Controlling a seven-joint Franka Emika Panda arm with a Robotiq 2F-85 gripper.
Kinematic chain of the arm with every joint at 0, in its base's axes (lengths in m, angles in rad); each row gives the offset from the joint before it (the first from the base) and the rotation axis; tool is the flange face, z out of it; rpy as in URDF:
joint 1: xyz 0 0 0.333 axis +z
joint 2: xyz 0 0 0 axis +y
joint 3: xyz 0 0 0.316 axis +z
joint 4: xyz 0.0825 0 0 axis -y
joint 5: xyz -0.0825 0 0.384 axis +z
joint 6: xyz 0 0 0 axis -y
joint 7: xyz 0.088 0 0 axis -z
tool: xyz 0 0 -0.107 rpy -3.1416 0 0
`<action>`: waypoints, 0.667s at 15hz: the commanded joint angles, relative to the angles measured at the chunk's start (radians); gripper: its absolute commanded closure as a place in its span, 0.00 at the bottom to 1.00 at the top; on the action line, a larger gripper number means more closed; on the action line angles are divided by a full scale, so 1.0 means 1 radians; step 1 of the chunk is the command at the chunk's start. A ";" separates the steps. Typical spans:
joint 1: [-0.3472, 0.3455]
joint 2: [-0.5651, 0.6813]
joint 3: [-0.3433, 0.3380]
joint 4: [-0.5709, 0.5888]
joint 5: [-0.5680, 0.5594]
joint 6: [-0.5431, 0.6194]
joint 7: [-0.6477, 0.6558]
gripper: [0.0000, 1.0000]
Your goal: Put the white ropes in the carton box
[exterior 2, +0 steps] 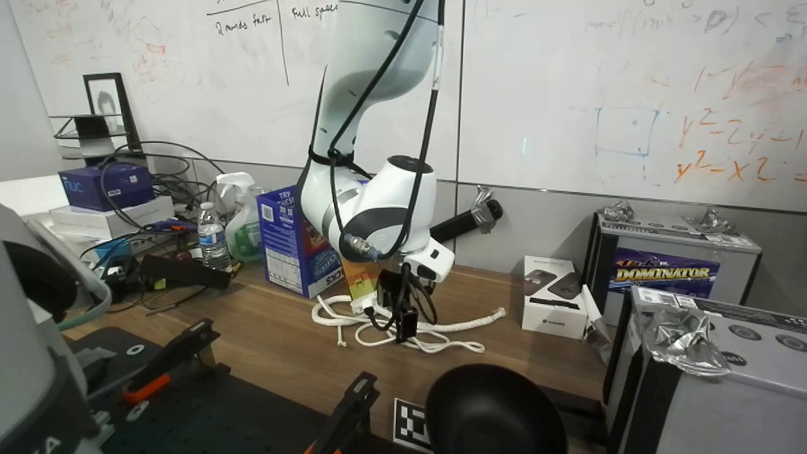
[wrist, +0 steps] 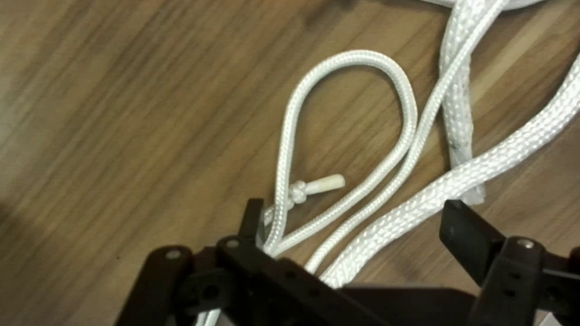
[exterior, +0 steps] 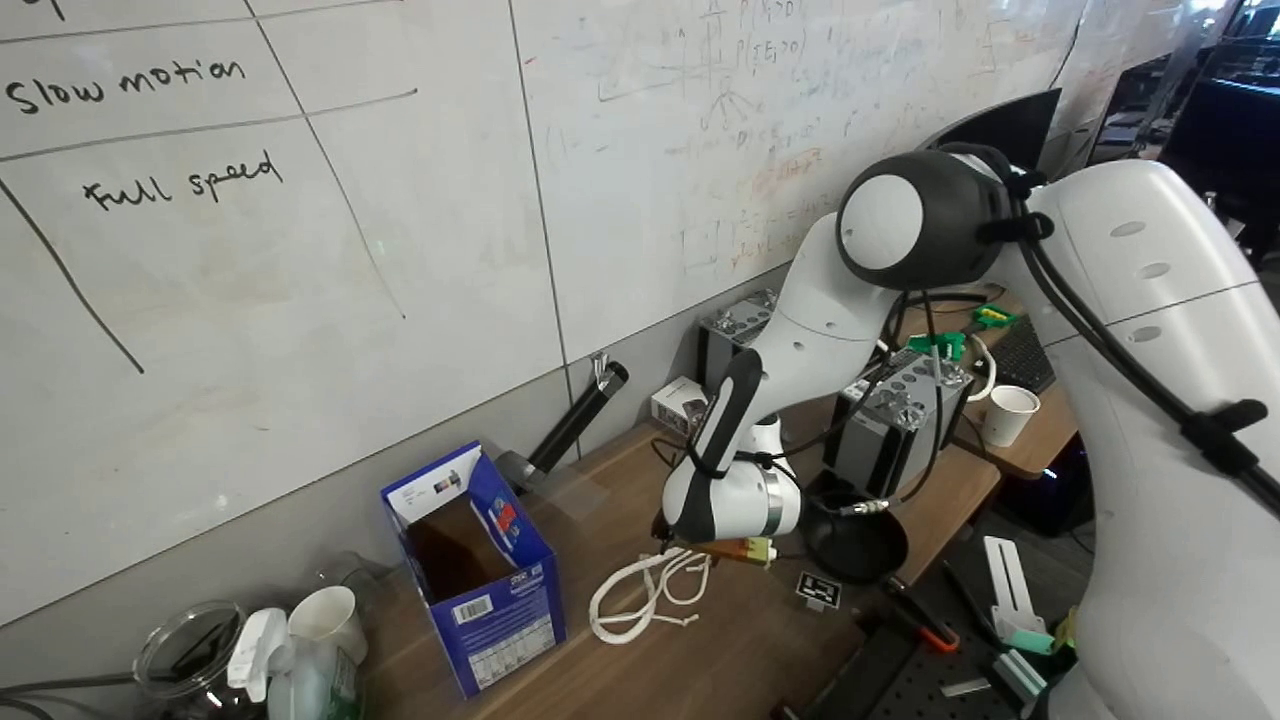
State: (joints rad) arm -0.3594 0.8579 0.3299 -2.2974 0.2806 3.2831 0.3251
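Gripper (wrist: 353, 210) spread wide, gripping nothing: that was what I had over the white ropes (wrist: 421, 201), just beside the carton box (exterior: 505, 615). My wrist view showed the thick braid and thinner cords in the gap between the fingers (wrist: 467, 236), one small loop reaching close to a fingertip, though I couldn't tell whether they touched. In both exterior views the ropes lay in loose coils on the wooden table (exterior: 740, 655), to the right of the carton box. It stood upright with a flap (exterior: 440, 488) raised, and in an exterior view I could see down to its brown inside. A black tube (exterior: 580, 425) slanted upward behind it. On its left, as the cameras faced it, I had the spray bottle (exterior 2: 244, 243) and the water bottle (exterior 2: 213, 243); off to its right were the black pan (exterior 2: 495, 410) and a white box (exterior 2: 553, 302), both well apart from it.
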 commanded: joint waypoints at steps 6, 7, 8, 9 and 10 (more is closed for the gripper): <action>0.174 0.020 -0.123 0.071 0.175 0.049 0.176 0.00; 0.241 0.027 -0.175 0.091 0.220 0.046 0.213 0.00; 0.288 0.038 -0.212 0.105 0.257 0.043 0.244 0.00; 0.354 0.040 -0.260 0.122 0.301 0.011 0.282 0.00; 0.400 0.054 -0.295 0.135 0.329 0.007 0.306 0.00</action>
State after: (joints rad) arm -0.1160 0.8765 0.1452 -2.2219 0.5182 3.2991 0.5386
